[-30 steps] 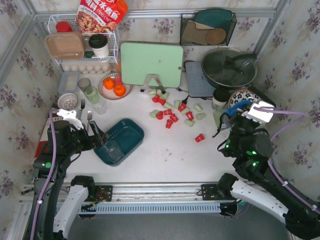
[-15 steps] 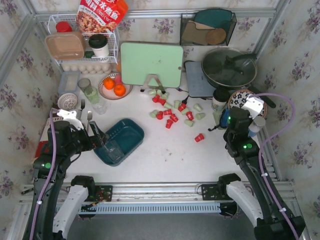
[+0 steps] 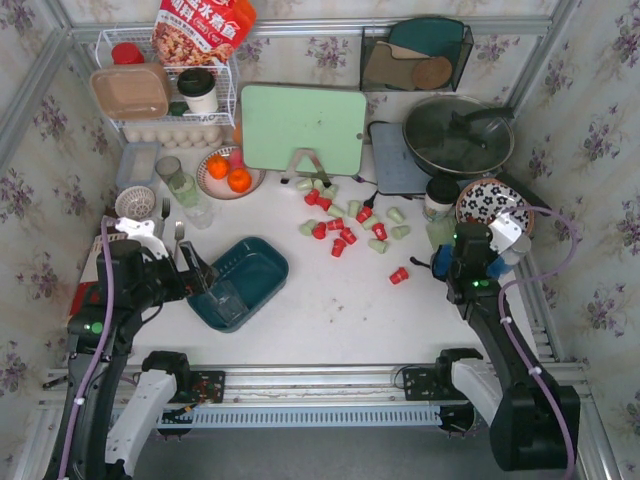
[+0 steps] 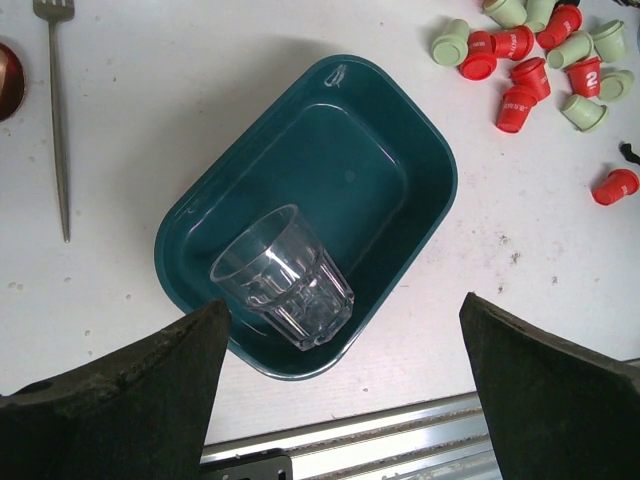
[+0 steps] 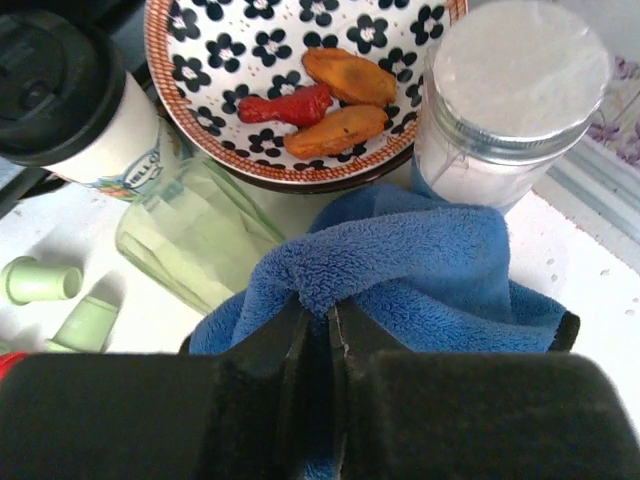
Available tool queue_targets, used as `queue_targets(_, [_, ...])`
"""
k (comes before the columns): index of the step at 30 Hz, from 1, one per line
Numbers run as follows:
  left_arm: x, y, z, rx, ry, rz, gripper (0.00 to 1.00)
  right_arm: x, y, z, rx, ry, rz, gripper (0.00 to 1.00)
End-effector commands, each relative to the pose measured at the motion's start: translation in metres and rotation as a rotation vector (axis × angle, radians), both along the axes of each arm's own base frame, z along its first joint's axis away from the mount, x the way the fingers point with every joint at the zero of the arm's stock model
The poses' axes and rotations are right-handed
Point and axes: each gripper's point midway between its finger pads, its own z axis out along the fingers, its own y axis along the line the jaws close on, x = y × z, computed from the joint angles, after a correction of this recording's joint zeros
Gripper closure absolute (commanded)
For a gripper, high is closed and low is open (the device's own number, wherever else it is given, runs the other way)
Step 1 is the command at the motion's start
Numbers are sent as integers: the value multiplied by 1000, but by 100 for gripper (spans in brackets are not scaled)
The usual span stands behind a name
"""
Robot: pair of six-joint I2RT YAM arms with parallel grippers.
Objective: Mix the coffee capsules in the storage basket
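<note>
The coffee capsules (image 3: 345, 225), red and pale green, lie scattered on the white table behind the storage basket (image 3: 268, 252); one red capsule (image 3: 399, 275) lies apart to the right. The dark teal storage basket (image 4: 440, 170) holds a clear glass (image 4: 285, 280) lying on its side and no capsules. My left gripper (image 3: 200, 275) hangs open over the basket's near end (image 4: 342, 305). My right gripper (image 5: 320, 320) is shut on a fold of a blue cloth (image 5: 420, 260) at the table's right side (image 3: 450, 268). Some capsules (image 4: 530, 60) show in the left wrist view's top right corner.
A pale green glass (image 5: 190, 235) lies beside the cloth, with a patterned bowl of food (image 5: 300, 90), a lidded jar (image 5: 510, 90) and a black-lidded cup (image 5: 70, 100) behind it. A fork (image 4: 55, 120) lies left of the basket. A cutting board (image 3: 303, 128), a pan (image 3: 458, 135) and a fruit plate (image 3: 230, 175) stand at the back.
My right arm has swung down and toward the table's middle, carrying the blue cloth with it. The left arm, basket and capsules have not moved.
</note>
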Motion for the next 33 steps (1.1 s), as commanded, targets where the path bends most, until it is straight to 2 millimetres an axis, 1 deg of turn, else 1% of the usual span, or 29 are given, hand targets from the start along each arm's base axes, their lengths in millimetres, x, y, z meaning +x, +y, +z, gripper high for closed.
queue_targets(1, [2, 0, 2, 5, -5, -1, 1, 14, -4, -5, 41, -70, -43, 78])
queue_targets(4, [2, 0, 0, 5, 0, 1, 1, 8, -12, -18, 46, -51, -99, 47])
queue_targets(6, [2, 1, 1, 8, -1, 2, 1, 3, -18, -20, 40, -53, -133, 32])
queue_targets(8, [3, 1, 0, 7, 0, 4, 1, 1, -21, -15, 31, -69, -144, 19])
queue_targets(10, [3, 1, 0, 8, 3, 5, 1, 0, -21, -3, 29, -98, -138, 13])
queue_targets(12, [3, 1, -2, 8, 10, 5, 1, 2, -17, 12, 35, -119, -111, 12])
queue_targets(15, [4, 1, -4, 10, 21, 6, 1, 4, -12, 39, 39, -152, -74, 11])
queue_targets(20, [7, 0, -9, 8, 51, 7, 1, 2, -7, 93, 13, -233, -12, 11])
queue_targets(23, [9, 0, -12, 10, 71, 9, 1, 3, -2, 116, 6, -267, 33, 11])
queue_targets(26, [11, 0, -18, 16, 103, 13, 1, 7, 10, 130, 13, -285, 104, 13])
queue_targets(28, [12, 1, -22, 23, 123, 18, 0, 12, 21, 135, 13, -287, 155, 15])
queue_targets(30, [14, 2, -25, 27, 142, 24, 2, 19, 35, 137, -4, -279, 214, 17])
queue_targets(33, [16, 2, -33, 33, 185, 26, 9, 29, 61, 131, -42, -271, 296, 19])
